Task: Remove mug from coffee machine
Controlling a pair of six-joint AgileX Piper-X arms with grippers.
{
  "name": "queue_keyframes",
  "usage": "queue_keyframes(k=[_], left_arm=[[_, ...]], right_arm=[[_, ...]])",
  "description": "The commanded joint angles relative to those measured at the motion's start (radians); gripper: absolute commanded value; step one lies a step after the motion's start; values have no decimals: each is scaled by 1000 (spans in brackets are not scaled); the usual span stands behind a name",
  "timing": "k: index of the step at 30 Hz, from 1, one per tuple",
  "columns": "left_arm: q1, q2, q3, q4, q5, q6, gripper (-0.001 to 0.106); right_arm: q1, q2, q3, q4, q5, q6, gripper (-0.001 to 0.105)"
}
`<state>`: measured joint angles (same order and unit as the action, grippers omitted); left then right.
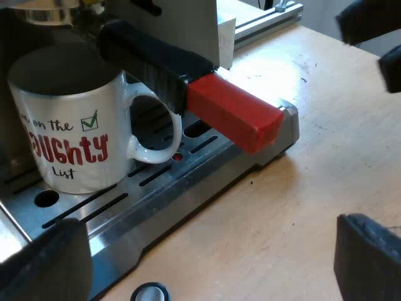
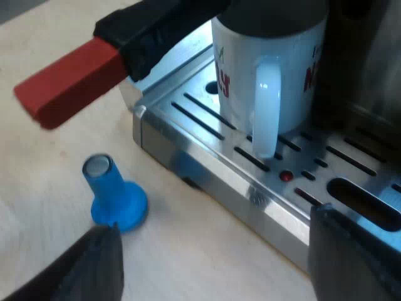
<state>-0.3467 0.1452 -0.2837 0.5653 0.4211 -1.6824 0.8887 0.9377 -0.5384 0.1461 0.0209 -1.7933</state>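
— Where is the mug (image 1: 69, 125)?

— It stands upright on the slotted drip tray (image 1: 188, 169) of the espresso machine (image 1: 169, 25), under the brew head. It is white, with "Naughty List" in red, and its handle faces the tray's front edge.

— What is in the way?

— The metal holder's dark handle (image 1: 150, 59) is locked in and juts out just above the mug's rim. Its red end (image 1: 232, 113) reaches past the tray's corner.

— And the grippers?

— The left gripper (image 1: 207, 263) hangs over the wooden table (image 1: 326, 157) near the tray's front, its jaws spread wide and holding nothing. The right gripper (image 2: 216, 260) faces the mug's handle, its jaws also wide and holding nothing.

— Anything else nearby?

— A blue tamper (image 2: 116, 197) stands on the table beside the tray, below the red end.
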Motion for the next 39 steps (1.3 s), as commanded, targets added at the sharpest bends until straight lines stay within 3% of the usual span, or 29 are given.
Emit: queue_keyframes(k=[1, 4, 10, 15, 18, 23, 27, 30, 39], left_arm=[[-2, 1, -4, -19, 4, 6, 80], [-2, 1, -4, -19, 4, 6, 80], [-2, 1, -4, -19, 4, 6, 80], [-2, 1, -4, -19, 4, 6, 80], [-2, 1, -4, -19, 4, 6, 80], [-2, 1, -4, -17, 4, 6, 80], [-2, 1, -4, -17, 4, 6, 80], [-2, 1, -4, -7, 4, 6, 80], [-2, 1, -4, -7, 6, 6, 80]], right_arm=[[4, 22, -2, -60, 4, 41, 60], [17, 46, -2, -86, 37, 64, 60], [131, 109, -2, -146, 234, 71, 60], [200, 189, -2, -196, 373, 161, 60], [200, 235, -2, -240, 387, 209, 60], [200, 316, -2, -372, 399, 212, 60], [198, 382, -2, -473, 428, 189, 60], [187, 443, -2, -573, 431, 132, 60], [124, 527, -2, -684, 362, 127, 60]])
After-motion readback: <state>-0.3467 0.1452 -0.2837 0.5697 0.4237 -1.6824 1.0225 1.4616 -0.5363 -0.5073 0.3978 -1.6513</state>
